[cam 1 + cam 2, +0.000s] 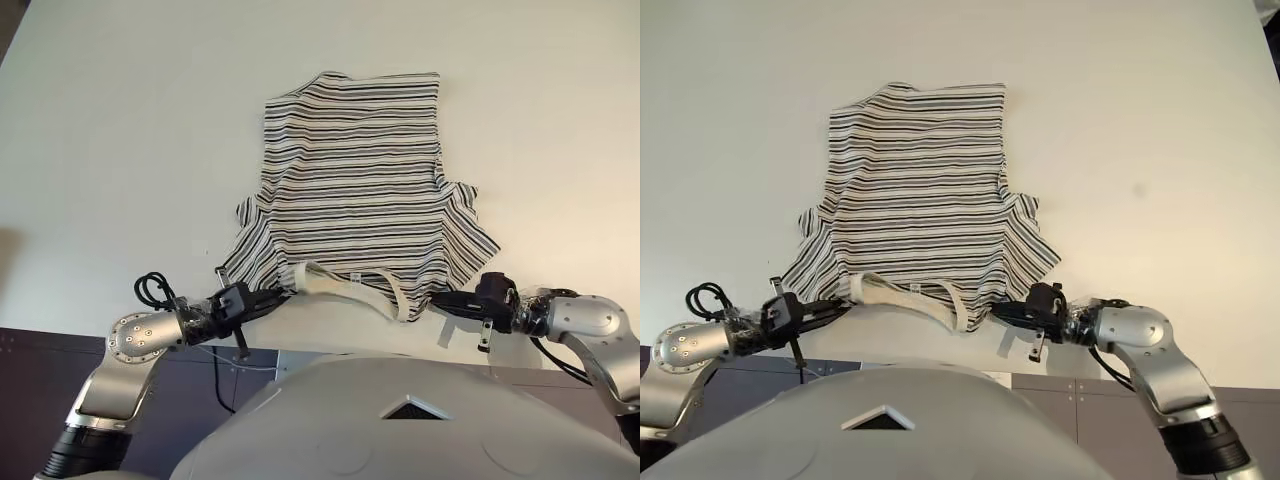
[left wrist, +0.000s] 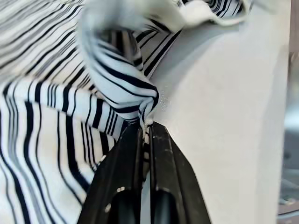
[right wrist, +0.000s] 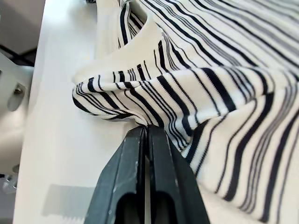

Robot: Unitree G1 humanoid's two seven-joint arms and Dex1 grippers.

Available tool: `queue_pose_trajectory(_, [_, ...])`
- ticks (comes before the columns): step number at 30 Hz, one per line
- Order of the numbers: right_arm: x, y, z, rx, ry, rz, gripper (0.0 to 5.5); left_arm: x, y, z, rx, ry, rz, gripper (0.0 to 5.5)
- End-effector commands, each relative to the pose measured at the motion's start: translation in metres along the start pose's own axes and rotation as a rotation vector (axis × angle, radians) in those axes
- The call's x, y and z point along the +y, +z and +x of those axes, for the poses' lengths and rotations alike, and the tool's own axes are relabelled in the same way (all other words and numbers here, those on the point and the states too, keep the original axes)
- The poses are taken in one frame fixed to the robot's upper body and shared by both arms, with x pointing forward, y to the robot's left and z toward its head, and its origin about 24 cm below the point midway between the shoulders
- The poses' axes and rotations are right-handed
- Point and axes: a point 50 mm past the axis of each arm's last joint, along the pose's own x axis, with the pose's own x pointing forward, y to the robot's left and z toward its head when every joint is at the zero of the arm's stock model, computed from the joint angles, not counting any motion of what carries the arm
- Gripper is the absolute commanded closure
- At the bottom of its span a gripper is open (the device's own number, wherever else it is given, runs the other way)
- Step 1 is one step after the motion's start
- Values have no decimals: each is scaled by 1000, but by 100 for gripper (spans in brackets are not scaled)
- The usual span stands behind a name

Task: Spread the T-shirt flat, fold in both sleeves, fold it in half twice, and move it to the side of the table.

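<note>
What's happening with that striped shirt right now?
The black-and-white striped T-shirt lies mostly flat on the white table, cream collar toward the robot. The left gripper and right gripper each pinch its fabric shut, one either side of the collar, at the near table edge. No fold is made yet.
</note>
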Motion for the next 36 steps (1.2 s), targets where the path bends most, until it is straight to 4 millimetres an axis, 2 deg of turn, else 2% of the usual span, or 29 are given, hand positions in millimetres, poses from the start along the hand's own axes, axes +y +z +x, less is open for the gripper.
queue_pose_trajectory(1, [5, -6, -16, 84, 25, -26, 540, -22, -30, -6, 195, 19, -37, 518])
queue_pose_trajectory(3, [11, -3, -29, 86, 68, -18, 502, -41, -30, -12, 208, -6, -58, 484])
queue_pose_trajectory(5, [18, -2, -48, 104, 104, 2, 458, -59, -21, -19, 179, -34, -99, 448])
queue_pose_trajectory(7, [19, 2, -59, 111, 114, 4, 423, -68, -5, -19, 119, -26, -154, 420])
queue_pose_trajectory(9, [26, 10, -60, 94, 145, 5, 380, -65, 4, -20, 86, -8, -166, 381])
queue_pose_trajectory(10, [28, 13, -60, 86, 160, 4, 368, -62, 6, -21, 90, 4, -155, 373])
queue_pose_trajectory(12, [32, 19, -60, 61, 163, 18, 310, -55, 6, -26, 114, 5, -136, 324])
queue_pose_trajectory(14, [21, 31, -61, -14, 92, 31, 262, -50, 5, -29, 129, -9, -117, 283])
queue_pose_trajectory(18, [-14, 54, -59, -153, -72, 28, 184, -43, 5, -27, 129, -65, -92, 216])
queue_pose_trajectory(20, [-20, 57, -58, -165, -93, 23, 146, -36, 6, -26, 128, -63, -73, 183])
queue_pose_trajectory(22, [-23, 58, -57, -165, -111, 20, 108, -27, 7, -34, 150, -66, -59, 152])
queue_pose_trajectory(24, [-27, 56, -55, -154, -142, 13, 75, -23, 7, -52, 175, -136, -96, 148])
queue_pose_trajectory(25, [-32, 52, -51, -141, -183, 3, 53, -17, 11, -64, 156, -158, -145, 148])
queue_pose_trajectory(27, [-41, 43, -41, -131, -256, 13, 53, -1, 27, -74, 100, -174, -172, 148])
queue_pose_trajectory(30, [-55, 38, -23, -139, -297, 45, 53, 22, 67, -65, -87, -154, -153, 148])
queue_pose_trajectory(32, [-82, 47, -6, -191, -374, 49, 53, 44, 93, -55, -290, -68, -204, 148])
queue_pose_trajectory(34, [-116, 61, 17, -227, -468, 63, 53, 69, 97, -47, -413, 71, -283, 148])
queue_pose_trajectory(36, [-143, 76, 45, -247, -549, 79, 53, 101, 84, -34, -476, 300, -406, 148])
